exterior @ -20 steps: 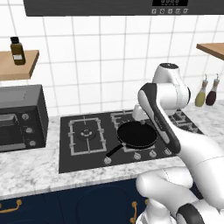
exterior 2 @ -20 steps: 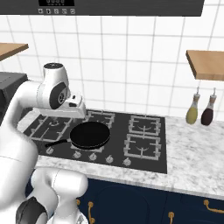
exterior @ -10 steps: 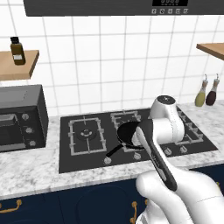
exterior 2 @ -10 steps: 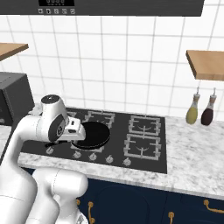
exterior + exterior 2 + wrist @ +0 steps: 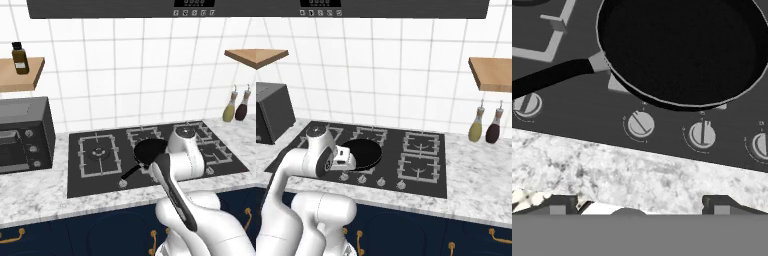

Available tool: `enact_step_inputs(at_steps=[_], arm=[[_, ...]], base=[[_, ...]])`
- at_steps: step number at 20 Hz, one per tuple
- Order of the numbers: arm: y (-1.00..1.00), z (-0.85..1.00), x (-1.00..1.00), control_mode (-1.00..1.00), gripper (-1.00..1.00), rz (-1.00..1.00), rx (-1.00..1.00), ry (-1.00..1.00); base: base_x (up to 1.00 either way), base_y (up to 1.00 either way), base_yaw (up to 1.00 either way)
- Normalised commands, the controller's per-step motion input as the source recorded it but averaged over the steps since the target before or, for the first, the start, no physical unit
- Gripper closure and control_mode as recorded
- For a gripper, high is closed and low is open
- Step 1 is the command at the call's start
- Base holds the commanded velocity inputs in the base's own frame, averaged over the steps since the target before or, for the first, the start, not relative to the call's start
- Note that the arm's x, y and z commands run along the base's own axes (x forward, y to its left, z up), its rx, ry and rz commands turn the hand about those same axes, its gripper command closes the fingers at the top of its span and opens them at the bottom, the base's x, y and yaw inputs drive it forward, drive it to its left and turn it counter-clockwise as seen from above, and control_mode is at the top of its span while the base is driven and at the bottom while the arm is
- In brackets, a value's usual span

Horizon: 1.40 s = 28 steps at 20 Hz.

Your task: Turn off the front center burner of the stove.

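The gripper (image 5: 639,210) is held spread, empty, above the marble tabletop (image 5: 612,167), aimed at the knobs (image 5: 640,124) for a grasp. Beyond, on the stove (image 5: 100,182), the front center burner is hidden beneath the pan (image 5: 682,50).
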Motion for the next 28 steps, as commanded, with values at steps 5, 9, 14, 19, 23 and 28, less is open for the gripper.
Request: enact_step_inputs(at_steps=[5,9,14,19,23,28], arm=[[0.00,-0.36,0.10,-1.00,-1.00,0.01,0.00,0.01],[0.00,-0.61,0.38,-1.00,-1.00,0.00,0.00,0.11],[0.00,-0.70,0.12,-1.00,-1.00,0.00,0.00,0.15],[0.00,-0.62,-0.10,-1.00,-1.00,0.00,0.00,0.09],[0.00,-0.34,0.00,-1.00,-1.00,0.00,0.00,-0.07],[0.00,-0.35,0.00,-1.00,-1.00,0.00,0.00,-0.07]], base=[[0.00,0.00,0.00],[0.00,0.00,0.00],[0.00,0.00,0.00],[0.00,0.00,0.00],[0.00,0.00,0.00],[0.00,0.00,0.00]])
